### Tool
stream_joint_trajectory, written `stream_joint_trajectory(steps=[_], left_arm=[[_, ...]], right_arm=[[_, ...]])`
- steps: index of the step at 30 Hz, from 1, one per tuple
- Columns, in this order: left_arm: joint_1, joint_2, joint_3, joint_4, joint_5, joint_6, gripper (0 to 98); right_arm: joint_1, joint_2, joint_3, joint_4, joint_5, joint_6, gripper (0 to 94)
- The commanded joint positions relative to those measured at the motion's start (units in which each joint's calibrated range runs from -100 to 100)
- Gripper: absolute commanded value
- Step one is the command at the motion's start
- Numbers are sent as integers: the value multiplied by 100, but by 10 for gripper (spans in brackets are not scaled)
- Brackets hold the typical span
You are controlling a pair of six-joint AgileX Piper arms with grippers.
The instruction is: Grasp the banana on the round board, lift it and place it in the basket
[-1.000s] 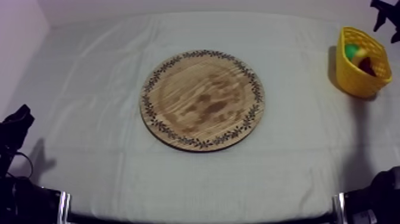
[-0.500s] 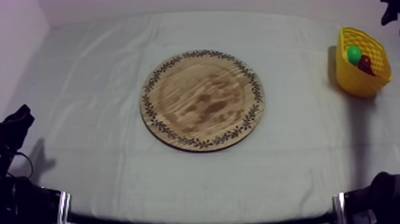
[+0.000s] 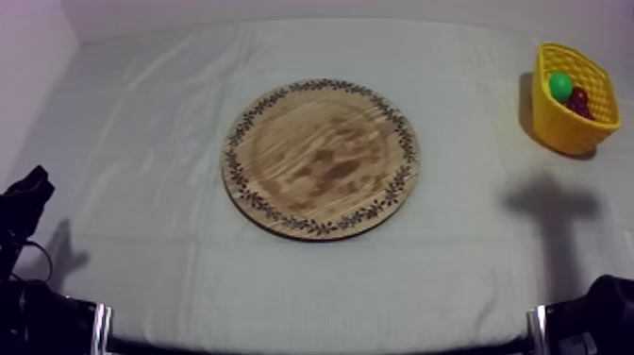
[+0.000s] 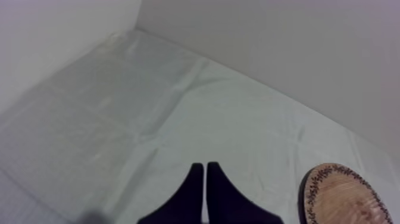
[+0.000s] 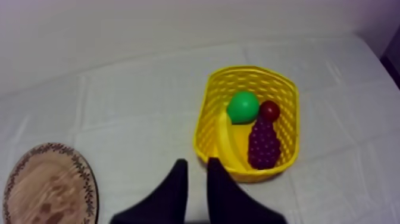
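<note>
On my top feed the round wooden board [image 3: 321, 159] lies flat in the middle of the desk [image 3: 141, 132], on the grey-white cloth. I can see its whole wood-grain face inside the patterned rim. The yellow basket [image 3: 574, 99] stands at the far right corner of the desk, well apart from the board.

The banana [image 5: 227, 140] is in the basket. Through the right wrist camera I see it lying curved along the inside of the basket wall on the side toward the board. The bunch of grapes [image 5: 263, 144] lies just beside it. Farther back in the basket sit a round green fruit [image 5: 243, 107] and the small red fruit [image 5: 269, 111], close together, with the red one right at the top of the grapes. That makes 4 pieces in the basket.

My right hand [image 5: 197, 162] hangs over the cloth near the basket, on the side toward the board. Its 2 black fingers are parted by a narrow gap with only cloth showing through, and it holds nothing.

My left hand [image 4: 205, 165] grips nothing, its 2 fingers lying together as a narrow wedge. It points across the cloth toward a far corner of the desk, with the board's rim off to one side.

On the top feed a dark shadow [image 3: 547, 200] falls on the cloth at the right, nearer to me than the basket.
</note>
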Motion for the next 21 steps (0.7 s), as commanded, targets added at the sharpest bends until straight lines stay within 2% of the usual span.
stream_joint_trajectory(steps=[1,11,21], left_arm=[[-1,4,0,-2,0,-2,1],[-1,4,0,-2,0,-2,1],[-1,4,0,-2,0,-2,1]], right_arm=[[-126,-968,963,23,-224,-4,28],[-529,-2652,3151,21,-879,-17,3],[-744,-3797,5095,76,-1860,122,2]])
